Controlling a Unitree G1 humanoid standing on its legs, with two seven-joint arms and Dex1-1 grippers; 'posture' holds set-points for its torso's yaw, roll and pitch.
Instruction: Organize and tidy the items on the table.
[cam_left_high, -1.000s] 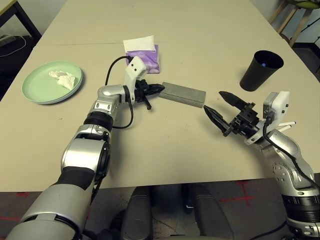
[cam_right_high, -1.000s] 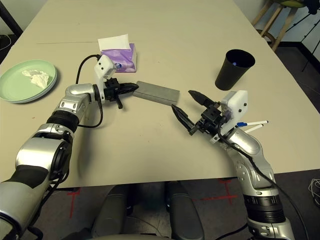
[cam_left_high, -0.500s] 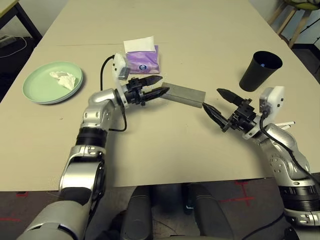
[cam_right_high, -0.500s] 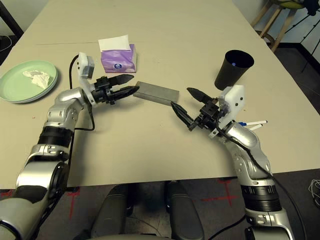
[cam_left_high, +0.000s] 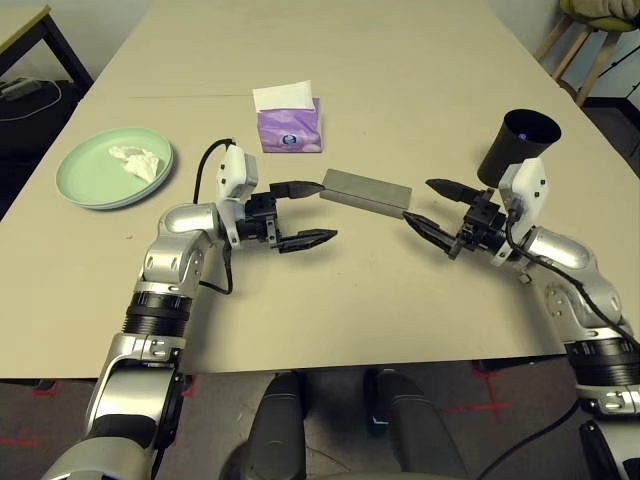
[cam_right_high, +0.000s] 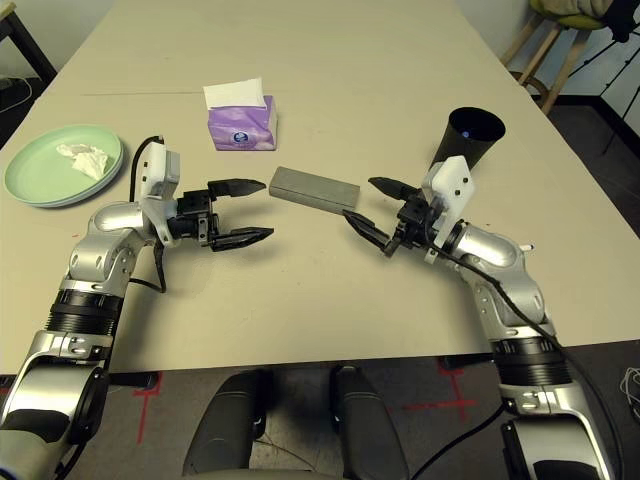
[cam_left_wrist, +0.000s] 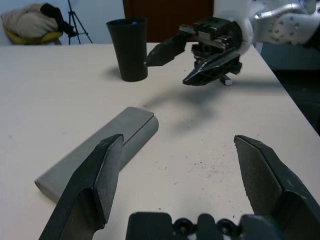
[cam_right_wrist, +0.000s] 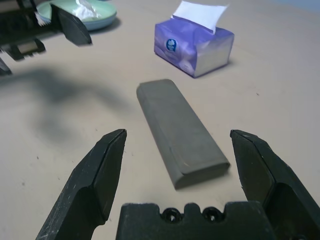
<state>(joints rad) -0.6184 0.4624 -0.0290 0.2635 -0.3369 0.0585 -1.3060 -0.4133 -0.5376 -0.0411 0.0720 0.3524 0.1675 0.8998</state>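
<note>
On the beige table, green plate holds a crumpled white tissue. Black cup has sth blue inside. Purple tissue box: label too small to read. Grey glasses case lies shut btw left gripper & right gripper, both spread wide, holding nothing.

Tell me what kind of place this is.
Probably a robotics lab or test room: a large plain beige table with staged household items, red tape marks on the floor, and a black tripod beside a cluttered chair.

Beige table; on it: grey glasses case; purple tissue box; green plate; black cup.
</note>
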